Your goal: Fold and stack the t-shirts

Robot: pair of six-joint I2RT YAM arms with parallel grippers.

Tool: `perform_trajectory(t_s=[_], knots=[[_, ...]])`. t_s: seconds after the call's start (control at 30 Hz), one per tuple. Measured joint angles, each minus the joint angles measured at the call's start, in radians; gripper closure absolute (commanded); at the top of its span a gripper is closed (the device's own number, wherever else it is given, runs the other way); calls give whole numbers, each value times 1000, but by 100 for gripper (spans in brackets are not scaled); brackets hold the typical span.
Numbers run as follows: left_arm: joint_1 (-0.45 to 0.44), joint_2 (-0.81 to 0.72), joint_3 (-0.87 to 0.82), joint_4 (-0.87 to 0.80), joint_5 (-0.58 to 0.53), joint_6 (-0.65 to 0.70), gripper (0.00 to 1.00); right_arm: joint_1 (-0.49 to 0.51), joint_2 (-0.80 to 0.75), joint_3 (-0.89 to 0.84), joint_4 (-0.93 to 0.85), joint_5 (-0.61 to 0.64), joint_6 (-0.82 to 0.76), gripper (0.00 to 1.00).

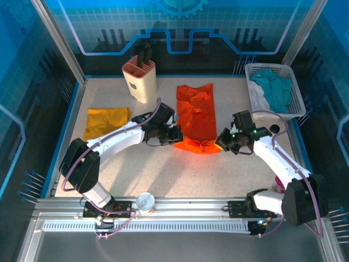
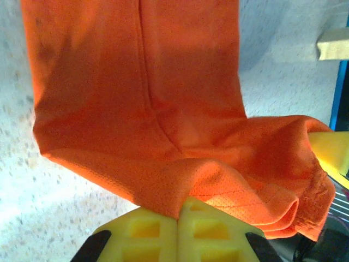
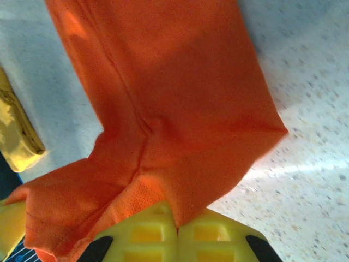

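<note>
Top view: bright orange-red soft cloth t-shirt [image 1: 196, 114] lies part-folded mid speckled bench [image 1: 163, 174]. The left fingers [image 1: 177, 135] and right fingers [image 1: 221, 141] are at its near hem corners. The mustard-yellow folded t-shirt [image 1: 106, 121] sits well apart on the left. The beige knife block [image 1: 140, 79] and white plastic basket [image 1: 292, 95] stand clear.
Left wrist: fingers clenched on the hem. The mesh looks limp and light, probably several layers.
Right wrist: same clench. Corners look the best hold.

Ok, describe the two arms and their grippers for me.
Both the left arm and right arm have white links and black joints, with pale purple cables looping alongside. The left gripper and right gripper have bright yellow plastic fingers with square recessed pockets.
</note>
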Motion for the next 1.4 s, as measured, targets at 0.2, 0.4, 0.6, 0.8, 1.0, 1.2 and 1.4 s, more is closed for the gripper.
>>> perform_trajectory(t_s=[0.2, 0.4, 0.6, 0.8, 1.0, 1.2, 1.4], knots=[[80, 95, 117, -15, 24, 71, 100, -42, 151, 152, 43, -24, -42, 100], [121, 188, 236, -28, 30, 117, 100, -85, 283, 256, 60, -45, -72, 100], [142, 266, 335, -39, 40, 148, 100, -111, 383, 355, 64, -69, -108, 100], [181, 338, 396, -48, 47, 168, 100, -121, 495, 457, 60, -85, -142, 100], [212, 410, 452, -66, 54, 186, 98, -125, 563, 507, 53, -92, -160, 100], [215, 473, 497, -69, 57, 191, 95, -128, 626, 550, 45, -92, -166, 100], [217, 526, 552, -76, 64, 192, 89, -138, 702, 614, 29, -102, -183, 97]])
